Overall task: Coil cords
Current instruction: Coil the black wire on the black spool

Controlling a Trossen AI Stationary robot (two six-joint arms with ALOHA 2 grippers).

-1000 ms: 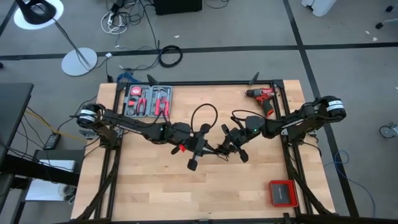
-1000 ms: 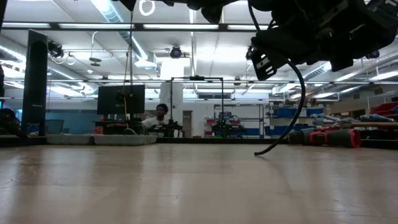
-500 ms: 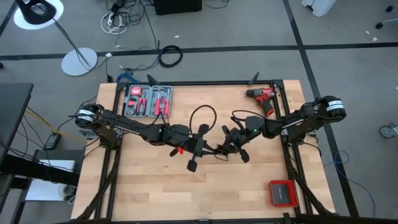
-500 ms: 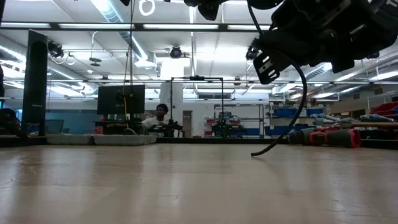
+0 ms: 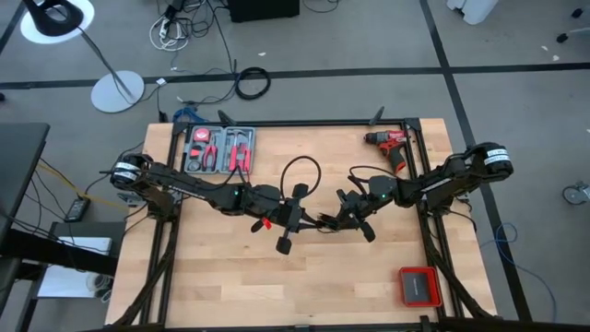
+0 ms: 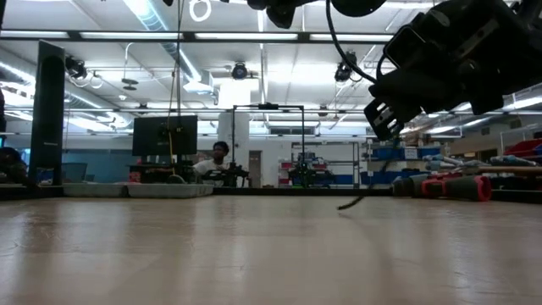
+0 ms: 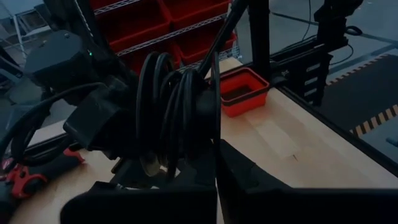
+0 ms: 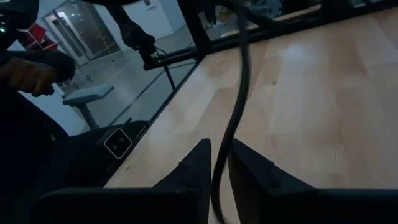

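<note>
Thin black cord (image 7: 171, 118) wound in several loops, one end trailing.

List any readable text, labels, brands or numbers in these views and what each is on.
None can be read.
Red drill: no brand or marking legible.
Red tool tray: no lettering legible.
Red box: no lettering visible.
Small square light mark in the right wrist view: a symbol, no text readable.
Screens and shelves in the room behind, low view: too small to read.
</note>
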